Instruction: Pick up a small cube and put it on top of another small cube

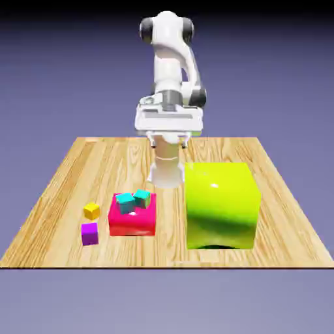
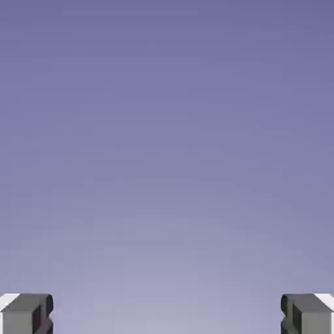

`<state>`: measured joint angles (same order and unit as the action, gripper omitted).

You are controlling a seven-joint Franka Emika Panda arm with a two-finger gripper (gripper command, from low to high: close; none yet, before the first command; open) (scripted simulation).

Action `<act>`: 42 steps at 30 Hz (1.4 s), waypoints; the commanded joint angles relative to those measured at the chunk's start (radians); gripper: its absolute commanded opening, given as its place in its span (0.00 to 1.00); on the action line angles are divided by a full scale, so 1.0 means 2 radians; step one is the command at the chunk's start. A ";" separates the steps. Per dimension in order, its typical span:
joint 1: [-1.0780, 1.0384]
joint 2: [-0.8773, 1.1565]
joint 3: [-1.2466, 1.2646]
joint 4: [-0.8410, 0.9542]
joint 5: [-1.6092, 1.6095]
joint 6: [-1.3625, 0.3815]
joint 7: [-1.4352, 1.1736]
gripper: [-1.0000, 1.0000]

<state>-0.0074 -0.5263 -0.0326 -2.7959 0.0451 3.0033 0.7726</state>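
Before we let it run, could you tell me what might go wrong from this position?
The hand view shows only backdrop past the open gripper, so no cube is sighted yet. The two teal cubes sit touching on the red block, so grasping one may knock the other. The yellow cube and purple cube are tiny; a stack could slip.

Hand (image 2: 167, 314) wide open, aimed level.

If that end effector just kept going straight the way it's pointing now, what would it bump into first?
Probably nothing. The hand view shows only plain backdrop ahead of the open end effector, no cube or table. In the exterior view it sits high above the wooden table, so the way looks free, though depth is unclear.
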 commanded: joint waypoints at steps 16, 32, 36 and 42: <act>-0.129 0.290 -0.216 0.093 0.299 -0.224 0.210 0.50; -0.189 0.463 -0.221 0.145 0.502 -0.265 0.194 0.00; -0.172 0.397 -0.267 0.127 0.415 -0.284 0.254 0.00; -0.174 0.313 -0.196 0.142 0.285 -0.369 0.275 0.00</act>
<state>-0.3540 0.0990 -0.4249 -2.5120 0.6177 2.2662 1.3213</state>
